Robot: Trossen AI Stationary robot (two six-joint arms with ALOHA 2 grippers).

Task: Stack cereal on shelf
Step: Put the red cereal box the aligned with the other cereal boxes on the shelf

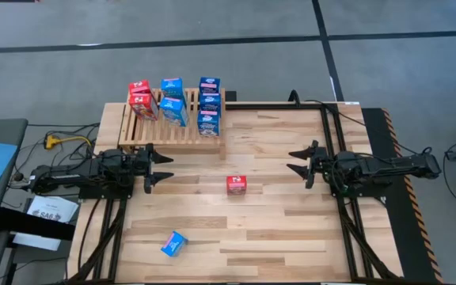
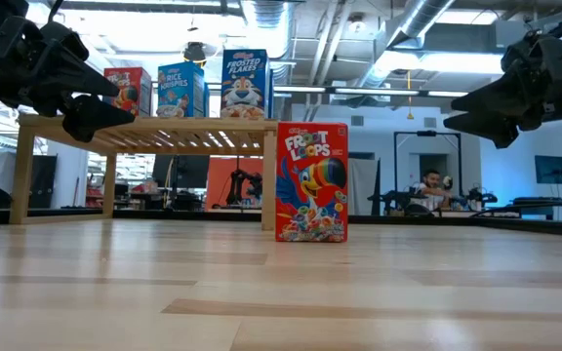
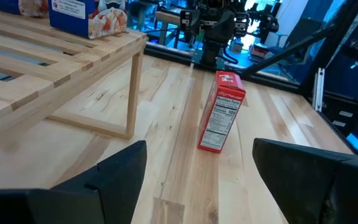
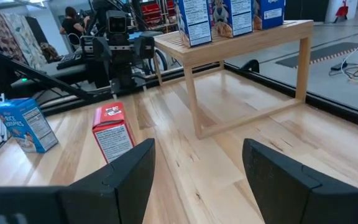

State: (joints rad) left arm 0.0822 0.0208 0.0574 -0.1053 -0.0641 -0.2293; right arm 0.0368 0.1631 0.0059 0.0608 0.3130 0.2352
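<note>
High view shows the shelf [image 1: 172, 131] at the far left part of the bench [image 1: 275, 229], with red and blue cereal boxes [image 1: 208, 103] standing on its slats. One red box [image 1: 237, 184] stands upright alone mid-bench, between the two arms, and a blue box [image 1: 174, 244] stands nearer the front edge, well apart from it. The left gripper [image 1: 158, 168] hovers beside the shelf's front, fingers apart and empty. The right gripper [image 1: 298, 160] hovers opposite, fingers likewise spread, holding nothing, facing the red box.
</note>
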